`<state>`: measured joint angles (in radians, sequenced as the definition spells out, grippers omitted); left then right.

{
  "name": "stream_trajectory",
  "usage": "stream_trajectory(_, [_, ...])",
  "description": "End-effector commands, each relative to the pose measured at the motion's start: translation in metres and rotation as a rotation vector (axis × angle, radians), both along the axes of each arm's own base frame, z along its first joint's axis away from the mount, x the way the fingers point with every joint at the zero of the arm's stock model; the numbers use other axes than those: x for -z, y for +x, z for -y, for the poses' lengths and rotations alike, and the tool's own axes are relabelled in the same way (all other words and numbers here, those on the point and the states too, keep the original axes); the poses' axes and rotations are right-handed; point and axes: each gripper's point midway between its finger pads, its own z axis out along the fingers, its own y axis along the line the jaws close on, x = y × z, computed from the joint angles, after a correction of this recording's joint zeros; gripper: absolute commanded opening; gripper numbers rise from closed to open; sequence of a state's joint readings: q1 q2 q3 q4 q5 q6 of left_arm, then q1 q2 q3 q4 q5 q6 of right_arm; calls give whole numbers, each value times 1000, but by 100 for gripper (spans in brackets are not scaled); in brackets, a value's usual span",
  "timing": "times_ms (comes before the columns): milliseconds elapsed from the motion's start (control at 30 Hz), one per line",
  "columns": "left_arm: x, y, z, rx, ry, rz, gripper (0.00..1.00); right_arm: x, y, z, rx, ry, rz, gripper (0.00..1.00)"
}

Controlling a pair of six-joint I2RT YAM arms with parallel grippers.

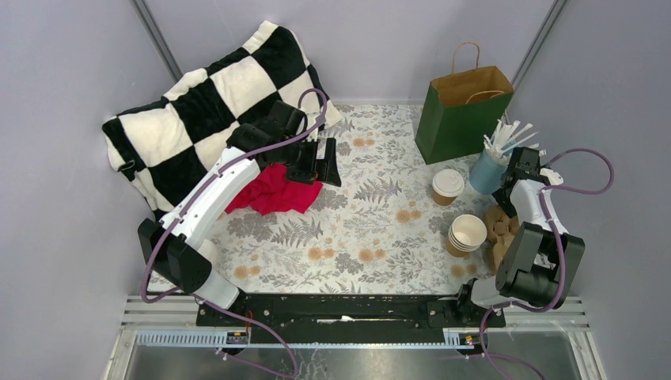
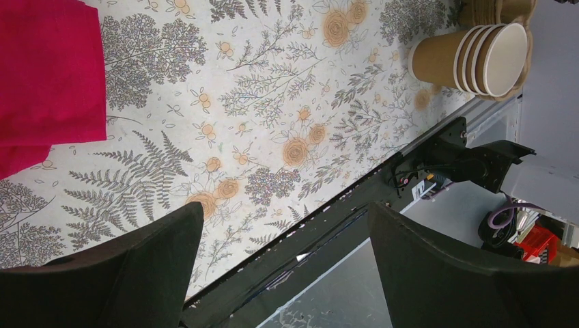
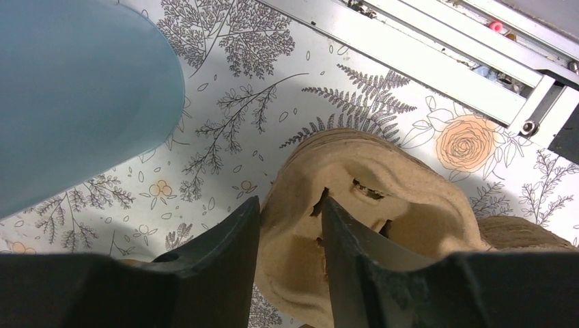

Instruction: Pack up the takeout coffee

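Note:
The takeout coffee [image 1: 448, 187], a brown paper cup with a white lid, stands upright on the floral cloth right of centre, in front of the green paper bag [image 1: 463, 111]. It shows in neither wrist view. My right gripper [image 1: 510, 192] is at the right, beside the coffee; in the right wrist view [image 3: 288, 203] its fingers are part open over the molded cardboard cup carrier [image 3: 369, 205]. My left gripper [image 1: 324, 162] is open and empty a little left of the middle of the cloth, over the edge of a red cloth [image 1: 273, 190]; it hangs open [image 2: 283, 208] above the table.
A stack of lidless brown cups [image 1: 465, 234] lies next to the carrier [image 1: 498, 229] and also shows in the left wrist view [image 2: 478, 60]. A blue cup of white straws [image 1: 489, 168] stands by my right gripper. A checkered pillow [image 1: 206, 111] lies at the back left.

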<state>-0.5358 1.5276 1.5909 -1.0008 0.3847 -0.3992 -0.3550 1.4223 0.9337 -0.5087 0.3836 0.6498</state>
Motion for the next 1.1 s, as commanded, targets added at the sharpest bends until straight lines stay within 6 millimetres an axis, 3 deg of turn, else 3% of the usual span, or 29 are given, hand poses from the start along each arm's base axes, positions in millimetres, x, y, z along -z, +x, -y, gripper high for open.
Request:
stream_trajectory(0, [-15,6,6,18,-28,52,94,-4,-1,9,38,-34,-3,41])
stream_trajectory(400, [-14,6,6,20,-28,49,94,0,3,9,28,-25,4,50])
stream_trajectory(567, [-15,6,6,19,-27,50,94,2,1,8,32,-24,-5,36])
stream_trajectory(767, [-14,6,6,19,-27,48,94,-10,0,7,29,-23,4,19])
stream_trajectory(1067, [-13,5,7,21,-27,44,94,-35,-11,-2,18,-1,24,14])
